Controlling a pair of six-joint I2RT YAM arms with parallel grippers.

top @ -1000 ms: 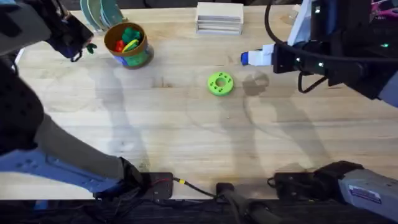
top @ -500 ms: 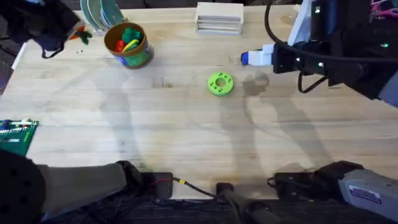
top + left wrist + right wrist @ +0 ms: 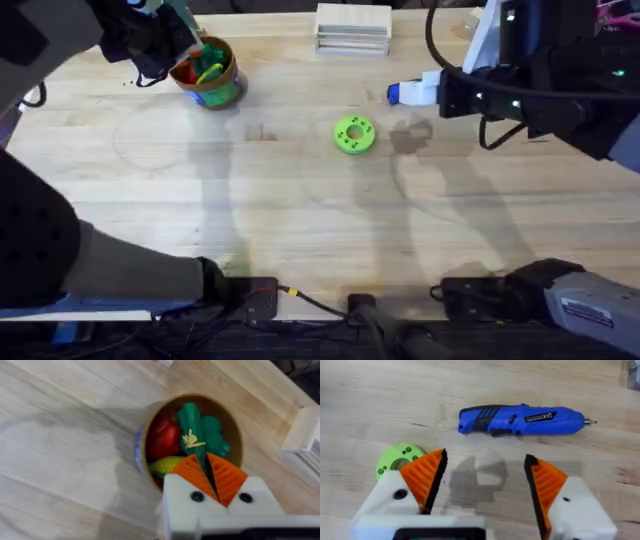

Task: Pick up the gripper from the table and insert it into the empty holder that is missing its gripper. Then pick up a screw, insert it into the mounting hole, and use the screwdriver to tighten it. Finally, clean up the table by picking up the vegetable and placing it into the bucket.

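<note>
The step in hand is, as I judge it, the last one: the cleaning of the light wooden bench (image 3: 320, 220), where the vegetable must go into the bucket. The small round bucket with a tan-orange rim and a teal-green base (image 3: 208, 72) stands on this bench, and I take it as my landmark.

The left gripper (image 3: 206, 474) hangs directly above the bucket, over the side of its rim. Its white mounts carry orange ribbed pads, and these are clenched together with only a thin dark line between them. A dark green, slim toy vegetable with a small yellow mark (image 3: 191, 430) lies just past the pad tips, inside the rim, beside a red piece and a yellow-green piece. I cannot tell whether the pads grip its lower end or it lies loose in the bucket. If it is gripped, the next move calls for the pads to part so that it drops in, and then for the arm to rise straight up.

The right gripper (image 3: 482, 477) is released, its pads wide apart and holding nothing. It hovers well apart from the bucket, above the bare wood. The bright blue cylindrical powered screwdriver (image 3: 520, 419) lies on its side just beyond it, and a round lime-green disc with holes (image 3: 354, 134) lies between this gripper and the bucket.
</note>
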